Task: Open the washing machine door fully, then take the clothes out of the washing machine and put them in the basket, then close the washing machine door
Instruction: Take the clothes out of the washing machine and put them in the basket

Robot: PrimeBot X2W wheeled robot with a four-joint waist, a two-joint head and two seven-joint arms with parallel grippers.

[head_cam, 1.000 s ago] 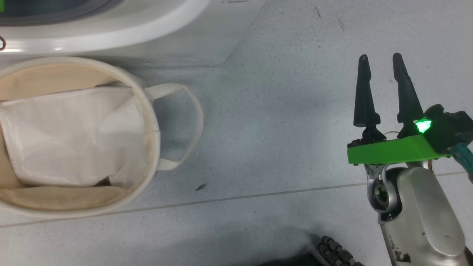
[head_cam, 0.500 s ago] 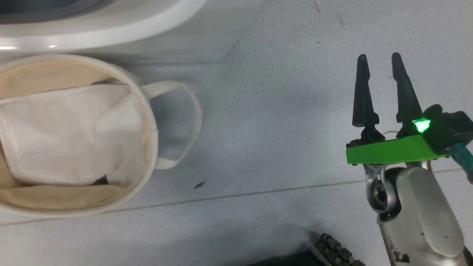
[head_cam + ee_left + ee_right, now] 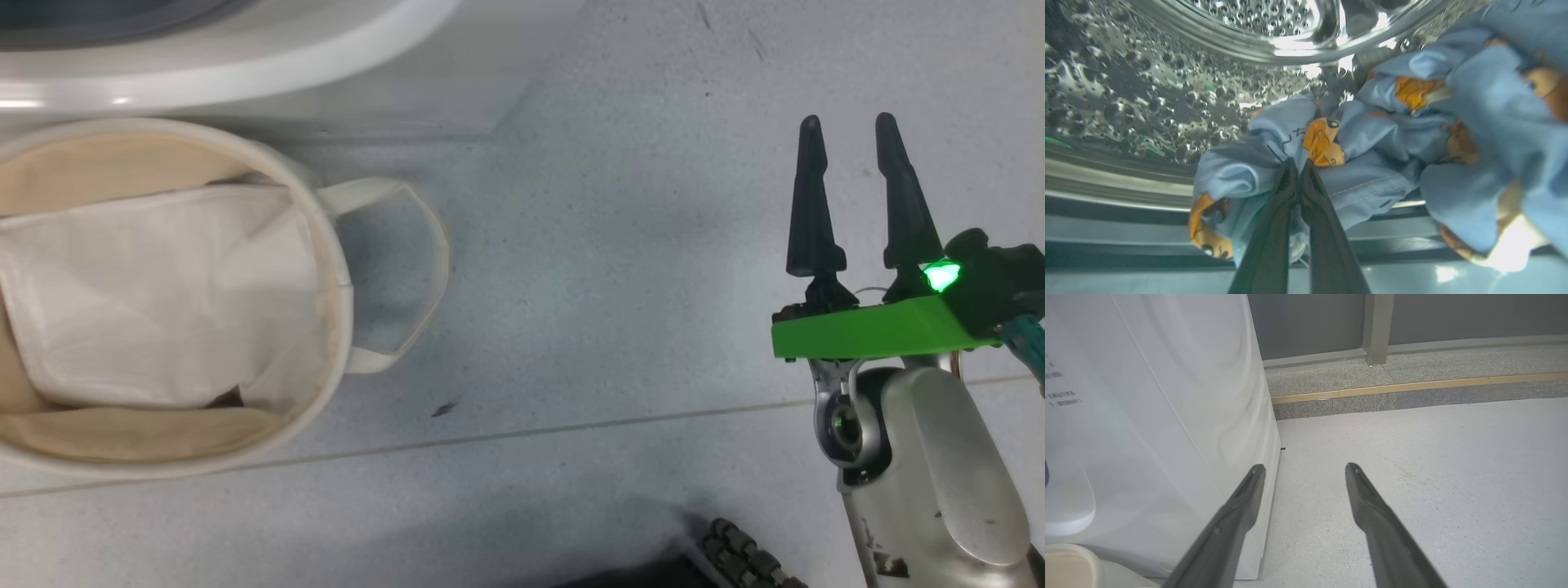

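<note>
In the left wrist view my left gripper [image 3: 1298, 164] reaches into the steel perforated drum [image 3: 1265, 16] of the washing machine, its fingers shut on a fold of the clothes [image 3: 1384, 179], blue fabric with orange bears. The bundle sags over the drum's lower lip. In the head view the cream basket [image 3: 335, 269] stands at the left, just below the machine's white front [image 3: 245, 65]. My right gripper [image 3: 849, 122] hovers open over the floor at the right, far from the basket. The washing machine door is out of view.
A flat white sheet [image 3: 155, 294] lies inside the basket. The machine's white side panel [image 3: 1167, 416] rises left of my right gripper [image 3: 1304, 467]. Beyond are speckled grey floor [image 3: 1433, 457] and a kerb at the wall. My base's tracked wheel [image 3: 743, 555] is at the bottom.
The head camera shifted a little, so the basket slid slightly in the picture. My right gripper held still and stayed open.
</note>
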